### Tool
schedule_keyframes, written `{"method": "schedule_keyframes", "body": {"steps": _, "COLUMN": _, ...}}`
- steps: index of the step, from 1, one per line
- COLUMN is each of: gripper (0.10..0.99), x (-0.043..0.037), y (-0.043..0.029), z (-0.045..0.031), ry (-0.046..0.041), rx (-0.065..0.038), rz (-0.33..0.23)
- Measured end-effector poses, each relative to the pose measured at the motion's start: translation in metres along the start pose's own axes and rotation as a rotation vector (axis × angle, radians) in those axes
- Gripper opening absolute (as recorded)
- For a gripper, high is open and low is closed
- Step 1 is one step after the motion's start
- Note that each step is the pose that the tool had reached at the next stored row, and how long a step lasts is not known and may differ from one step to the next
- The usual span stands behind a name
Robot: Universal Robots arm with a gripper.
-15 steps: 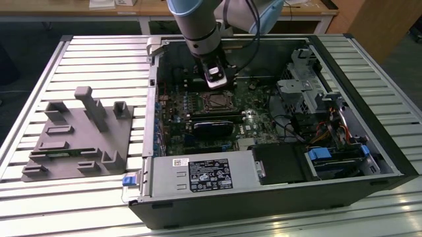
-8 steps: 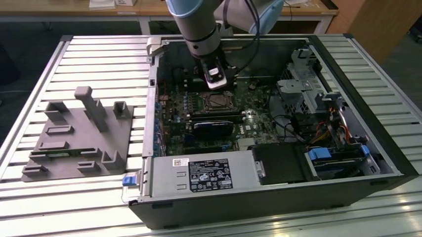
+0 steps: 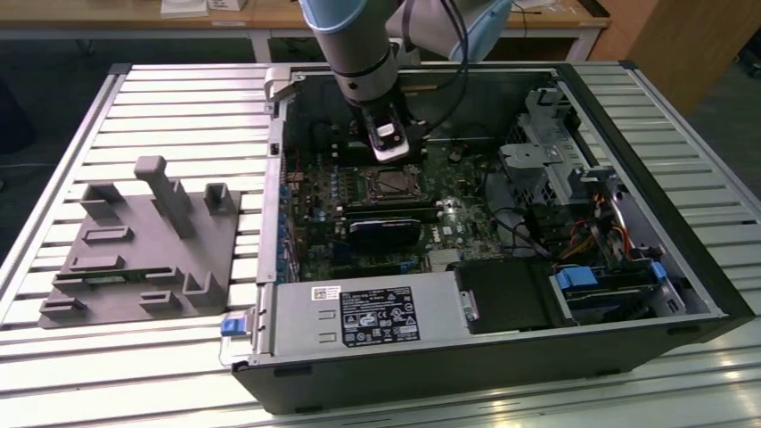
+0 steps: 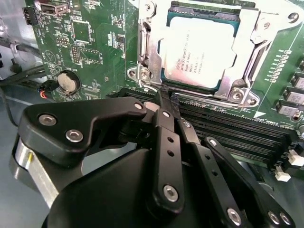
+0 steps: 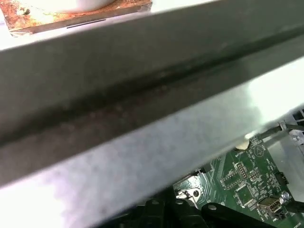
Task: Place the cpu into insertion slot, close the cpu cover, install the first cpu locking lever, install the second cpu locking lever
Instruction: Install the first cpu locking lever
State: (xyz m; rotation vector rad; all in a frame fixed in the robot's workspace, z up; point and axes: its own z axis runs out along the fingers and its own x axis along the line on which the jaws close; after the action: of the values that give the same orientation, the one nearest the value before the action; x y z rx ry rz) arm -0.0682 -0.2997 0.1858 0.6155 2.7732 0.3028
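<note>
The cpu [image 4: 198, 52] sat in the insertion slot [image 4: 151, 71], its printed face showing through the window of the closed cpu cover [image 4: 247, 52], in the second wrist view. The gripper [image 4: 167, 100] hung just beside the slot's rim, fingers [image 4: 164, 121] pressed together and holding nothing. The chip's fine lettering was too small to make out.

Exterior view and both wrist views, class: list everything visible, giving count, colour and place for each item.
computer case: one, black, lying open on the slatted table.
green circuit board: one, inside the case.
cpu: one, silvery, seated in the insertion slot.
cpu cover: one, silver frame, down around the chip.
grey fixture: one, on the table at the exterior view's left.
end effector: one, black, fingers together beside the socket.
</note>
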Motion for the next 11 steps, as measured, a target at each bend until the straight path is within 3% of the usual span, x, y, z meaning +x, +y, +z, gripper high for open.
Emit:
{"method": "schedule_keyframes", "body": {"steps": 5, "gripper": 0.106, "x": -0.0005, "y": 0.0007, "z": -0.0012, "ry": 0.0012, "rx": -0.005, "rz": 0.001}}
{"method": "schedule_keyframes", "body": {"steps": 11, "gripper": 0.106, "x": -0.0029, "y": 0.0032, "z": -0.0107, "ry": 0.0016, "rx": -0.003, "rz": 0.001}}
